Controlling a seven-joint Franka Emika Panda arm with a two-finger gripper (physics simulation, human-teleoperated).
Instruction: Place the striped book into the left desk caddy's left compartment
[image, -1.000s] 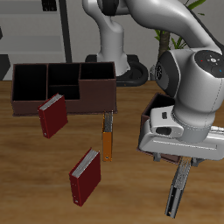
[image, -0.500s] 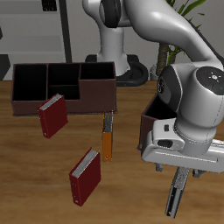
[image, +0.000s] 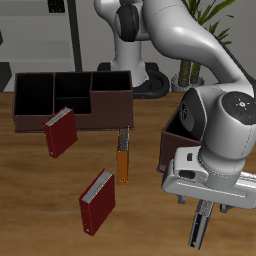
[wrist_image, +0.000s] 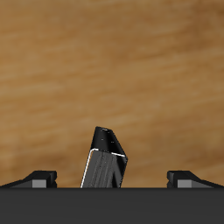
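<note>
The robot's two-finger gripper (image: 203, 205) hangs with its fingers spread above the thin grey-and-black striped book (image: 201, 220), which lies flat near the table's front edge just before the dark maroon-brown right desk caddy (image: 172, 135), seemingly lined up to grasp it.
</note>
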